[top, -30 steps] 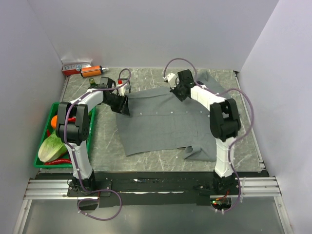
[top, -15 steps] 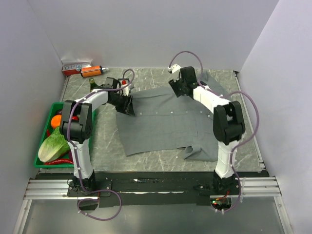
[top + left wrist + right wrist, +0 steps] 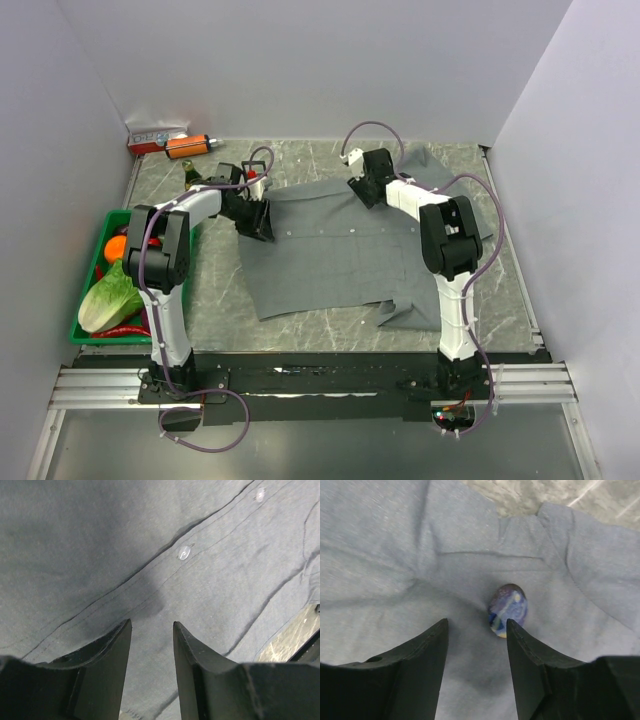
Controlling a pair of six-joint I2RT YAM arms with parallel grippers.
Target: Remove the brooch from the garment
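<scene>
Looking along my left gripper (image 3: 152, 625), I see its fingers parted and holding nothing above the shirt (image 3: 100, 540) front, beside a white button (image 3: 184, 553), well apart from the brooch (image 3: 507, 610). My right gripper (image 3: 477, 625) is the nearer one, also spread and empty. The brooch sits on the fabric just ahead of the gap, toward the right finger, long axis pointing roughly away from me, with the worktop (image 3: 520, 495) beyond. A small shift right should centre it, I judge.
</scene>
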